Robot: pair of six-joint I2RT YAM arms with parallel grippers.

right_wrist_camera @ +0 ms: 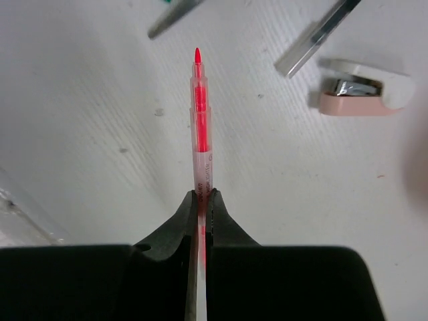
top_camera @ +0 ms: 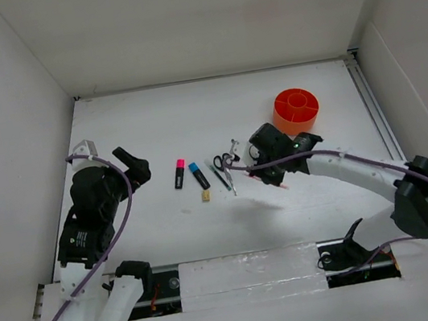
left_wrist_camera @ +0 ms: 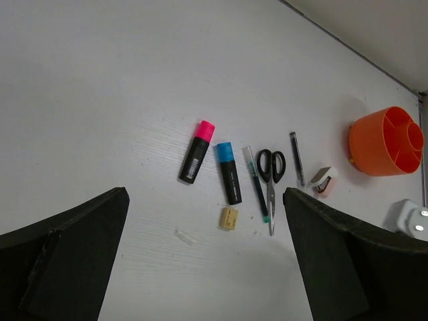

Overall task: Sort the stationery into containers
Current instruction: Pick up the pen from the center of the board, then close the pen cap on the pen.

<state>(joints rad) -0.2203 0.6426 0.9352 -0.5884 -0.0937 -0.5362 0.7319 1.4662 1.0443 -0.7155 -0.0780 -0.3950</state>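
Right tool (right_wrist_camera: 202, 199) pinched shut on the pink pen (right_wrist_camera: 199, 120), its tip pointing ahead over the surface (right_wrist_camera: 87, 107). We note a small stapler (right_wrist_camera: 361, 93) ahead-right and the orange organiser (top_camera: 296, 110) beyond. Left tool (left_wrist_camera: 204, 194) gapes, empty; ahead of it lie the pink highlighter (left_wrist_camera: 195, 159), blue highlighter (left_wrist_camera: 229, 175), scissors (left_wrist_camera: 270, 180) and eraser (left_wrist_camera: 229, 218).
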